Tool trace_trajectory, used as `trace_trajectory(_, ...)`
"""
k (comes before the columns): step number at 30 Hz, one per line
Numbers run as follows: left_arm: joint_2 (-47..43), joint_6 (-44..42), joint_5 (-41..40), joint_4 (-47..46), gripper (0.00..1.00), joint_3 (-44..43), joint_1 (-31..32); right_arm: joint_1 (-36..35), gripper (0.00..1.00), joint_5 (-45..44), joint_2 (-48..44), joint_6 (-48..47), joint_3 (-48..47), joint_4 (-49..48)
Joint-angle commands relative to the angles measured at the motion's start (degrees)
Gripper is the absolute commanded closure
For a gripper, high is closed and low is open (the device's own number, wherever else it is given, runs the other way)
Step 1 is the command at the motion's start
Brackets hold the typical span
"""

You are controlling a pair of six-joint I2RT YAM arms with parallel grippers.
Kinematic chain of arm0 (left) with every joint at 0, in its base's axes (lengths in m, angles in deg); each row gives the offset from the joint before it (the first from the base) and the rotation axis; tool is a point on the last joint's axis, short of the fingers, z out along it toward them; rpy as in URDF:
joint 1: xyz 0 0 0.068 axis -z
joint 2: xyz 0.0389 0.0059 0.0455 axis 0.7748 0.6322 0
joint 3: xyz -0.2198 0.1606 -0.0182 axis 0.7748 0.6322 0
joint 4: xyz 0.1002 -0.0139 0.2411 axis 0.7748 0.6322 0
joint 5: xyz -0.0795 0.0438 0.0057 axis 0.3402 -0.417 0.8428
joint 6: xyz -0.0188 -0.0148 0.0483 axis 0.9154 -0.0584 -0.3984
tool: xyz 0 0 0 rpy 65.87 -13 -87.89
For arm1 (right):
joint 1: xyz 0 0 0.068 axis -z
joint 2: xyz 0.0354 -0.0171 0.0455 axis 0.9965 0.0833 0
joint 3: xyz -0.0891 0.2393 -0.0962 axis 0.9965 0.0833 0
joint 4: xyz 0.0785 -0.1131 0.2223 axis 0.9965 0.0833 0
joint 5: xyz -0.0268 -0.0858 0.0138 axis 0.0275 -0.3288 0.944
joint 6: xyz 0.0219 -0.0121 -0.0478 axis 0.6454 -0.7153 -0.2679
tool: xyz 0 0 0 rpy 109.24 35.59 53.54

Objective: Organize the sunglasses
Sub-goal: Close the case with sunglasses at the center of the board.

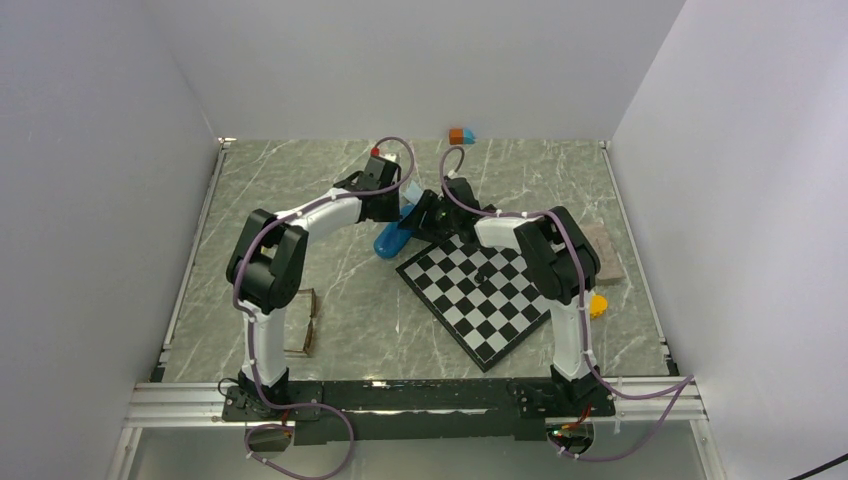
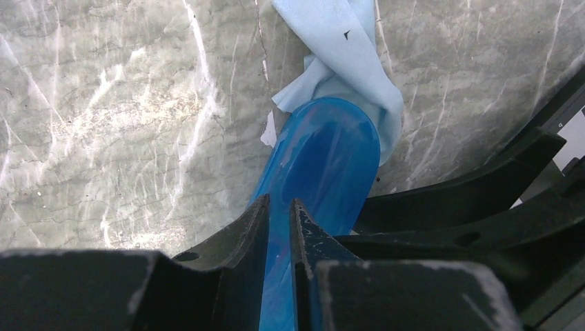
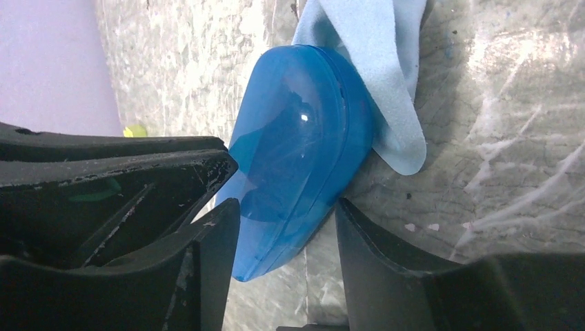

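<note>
**At mid-counter: both claws on the blue case, brown sunglasses lying apart**

1. Left claw point(image 2: 280, 204): the jaws are drawn nearly together and clamped on a thin blue wall of the blue case point(image 3: 303, 138). The rounded body of the case runs on ahead of the fingertips. A light-blue cloth point(image 2: 345, 48) lies beyond the case's far end and folds round it.

2. Right claw point(image 3: 288, 205): the jaws stand apart, one on each side of the case, which lies slantwise between them. Both fingers sit close against its shell. Whether they press on it cannot be told. The cloth lies just past the fingertips, on the far side of the case.

3. Pose: the left arm point(image 1: 300, 215) rises from its base, bends at a raised elbow and reaches forward and inward. The right arm point(image 1: 530, 240) does the like from the other side. The two claws meet almost nose to nose over the case, and the right claw's fingers show just to the right of the left claw.

4. Task item: the brown-framed sunglasses point(image 1: 303, 322) rest on the counter point(image 1: 300, 180), well behind the left claw, beside that arm's upright link and near its base. Neither claw touches them.

5. Other: a chessboard point(image 1: 480, 290) lies flat just behind the right claw, under its forearm.
</note>
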Motion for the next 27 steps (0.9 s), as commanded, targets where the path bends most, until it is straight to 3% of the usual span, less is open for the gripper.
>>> trace_trajectory(1,3.77,1.89,2.94,10.22,0.79,5.49,1.88,-0.17,0.48,-3.26,2.86,4.07,0.26,2.73)
trace_trajectory(9,3.44,3.57,2.94,9.72,0.79,8.84,2.03,-0.24,0.66,-6.51,5.44,5.52,1.59,4.51)
trace_trajectory(17,4.58,4.83,3.67,10.92,0.79,9.50,3.34,-0.79,1.00,-8.98,7.07,4.42,4.25,1.61)
trace_trajectory(24,5.52,5.75,3.64,17.16,0.78,7.02,4.61,-1.99,1.00,-12.80,6.32,-0.58,1.14,9.81)
trace_trajectory(27,4.51,5.33,5.17,17.26,0.76,7.70,5.22,-2.02,1.00,-10.27,5.32,-0.88,4.26,3.29)
